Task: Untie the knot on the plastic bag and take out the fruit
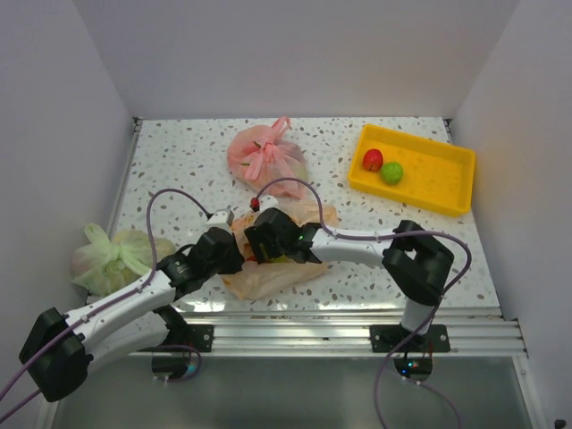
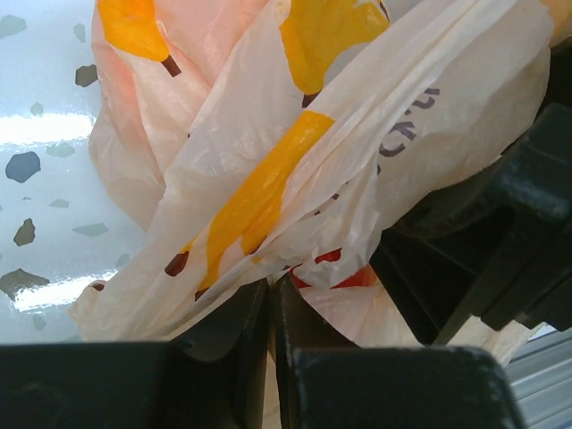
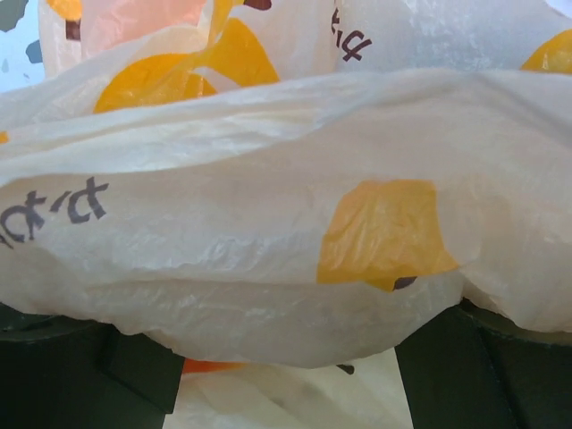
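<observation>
- Roughly at lower centre of the overhead view, the plastic bag point(image 1: 268, 279) lies crumpled on the speckled table point(image 1: 179, 161), with both grippers over it.
- Left gripper point(image 2: 270, 290): its fingers are pressed together, pinching a fold of the bag's printed film at their tips.
- Right gripper point(image 3: 268, 313): its fingers stand wide apart at the lower corners of its wrist view, and a broad fold of film bulges between them.
- At upper right, a yellow tray point(image 1: 433, 174) holds a red fruit point(image 1: 373, 160) and a green fruit point(image 1: 391, 172), just beside each other.
- A tied pink bag point(image 1: 265, 156) sits at upper centre, and a pale green bag point(image 1: 112, 259) sits at the left edge.
</observation>
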You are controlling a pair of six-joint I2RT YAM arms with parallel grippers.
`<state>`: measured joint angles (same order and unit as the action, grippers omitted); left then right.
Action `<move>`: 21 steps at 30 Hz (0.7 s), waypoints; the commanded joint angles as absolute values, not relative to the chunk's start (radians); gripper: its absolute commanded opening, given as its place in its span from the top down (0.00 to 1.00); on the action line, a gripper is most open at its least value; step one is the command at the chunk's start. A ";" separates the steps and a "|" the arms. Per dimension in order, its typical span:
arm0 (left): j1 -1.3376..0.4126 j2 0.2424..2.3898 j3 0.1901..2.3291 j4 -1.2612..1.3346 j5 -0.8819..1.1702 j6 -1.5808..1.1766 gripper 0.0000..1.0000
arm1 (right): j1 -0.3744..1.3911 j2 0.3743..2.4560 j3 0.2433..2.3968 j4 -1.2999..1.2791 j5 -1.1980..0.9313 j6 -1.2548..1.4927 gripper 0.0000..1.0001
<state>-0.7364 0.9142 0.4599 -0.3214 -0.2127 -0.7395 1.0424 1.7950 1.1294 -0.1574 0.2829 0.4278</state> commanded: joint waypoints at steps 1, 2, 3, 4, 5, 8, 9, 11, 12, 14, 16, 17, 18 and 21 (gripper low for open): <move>-0.742 0.907 0.456 -0.293 -0.215 -0.724 0.89 | 1.037 1.813 1.184 -0.115 0.315 0.439 0.19; -0.742 0.907 0.457 -0.293 -0.216 -0.724 0.88 | 1.037 1.810 1.186 -0.115 0.305 0.437 0.29; -0.741 0.904 0.457 -0.293 -0.222 -0.724 0.88 | 1.037 1.806 1.184 -0.115 0.298 0.436 0.35; -0.742 0.904 0.459 -0.296 -0.225 -0.726 0.89 | 1.037 1.790 1.183 -0.118 0.292 0.434 0.42; -0.742 0.904 0.462 -0.299 -0.233 -0.726 0.89 | 1.037 1.781 1.180 -0.129 0.282 0.433 0.53; -0.741 0.907 0.471 -0.301 -0.244 -0.726 0.89 | 1.037 1.729 1.172 -0.156 0.270 0.416 0.75; -0.741 0.908 0.475 -0.302 -0.253 -0.726 0.89 | 1.037 1.712 1.167 -0.169 0.258 0.407 0.78; -0.742 0.913 0.489 -0.305 -0.267 -0.726 0.91 | 1.037 1.654 1.148 -0.178 0.245 0.373 0.88; -0.742 0.916 0.495 -0.307 -0.285 -0.724 0.92 | 1.035 1.631 1.143 -0.186 0.229 0.359 0.89; -0.741 0.933 0.520 -0.310 -0.301 -0.713 0.93 | 1.037 1.573 1.135 -0.201 0.213 0.322 0.91; -0.739 0.948 0.541 -0.311 -0.319 -0.701 0.93 | 1.035 1.534 1.134 -0.207 0.178 0.283 0.92; -0.739 0.965 0.564 -0.311 -0.325 -0.690 0.94 | 1.037 1.516 1.137 -0.210 0.166 0.270 0.92; -0.739 0.974 0.577 -0.311 -0.342 -0.686 0.95 | 1.037 1.482 1.141 -0.215 0.157 0.259 0.92; -0.732 1.017 0.626 -0.314 -0.367 -0.666 0.97 | 1.035 1.425 1.169 -0.230 0.158 0.221 0.92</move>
